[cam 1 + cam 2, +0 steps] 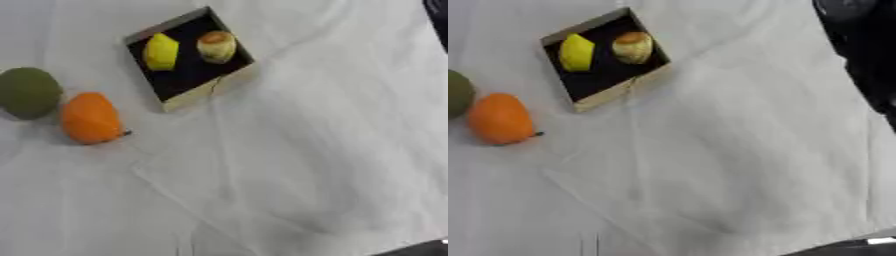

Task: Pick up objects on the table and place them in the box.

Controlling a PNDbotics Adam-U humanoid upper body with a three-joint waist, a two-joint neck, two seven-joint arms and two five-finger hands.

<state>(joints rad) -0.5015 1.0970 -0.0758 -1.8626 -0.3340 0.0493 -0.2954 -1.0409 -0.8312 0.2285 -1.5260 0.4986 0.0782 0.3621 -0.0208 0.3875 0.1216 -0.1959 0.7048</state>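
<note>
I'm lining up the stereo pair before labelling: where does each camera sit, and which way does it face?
Left eye view: in the head, looking down at the white cloth; no hand shows.
Right eye view: beside it, same downward look; a black part of the robot shows at upper right, no hand.
Shared: box, yellow fruit, orange fruit, green fruit.

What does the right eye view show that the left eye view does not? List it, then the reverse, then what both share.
Only the right eye view shows a large black shape down its upper right edge, seemingly part of the robot; the left eye view catches just a sliver at its corner. Only the left eye view shows the green fruit whole; the right eye view cuts it at the left edge. Both share the box holding a yellow fruit and a pale round item, the orange fruit outside it, and the white cloth.
</note>
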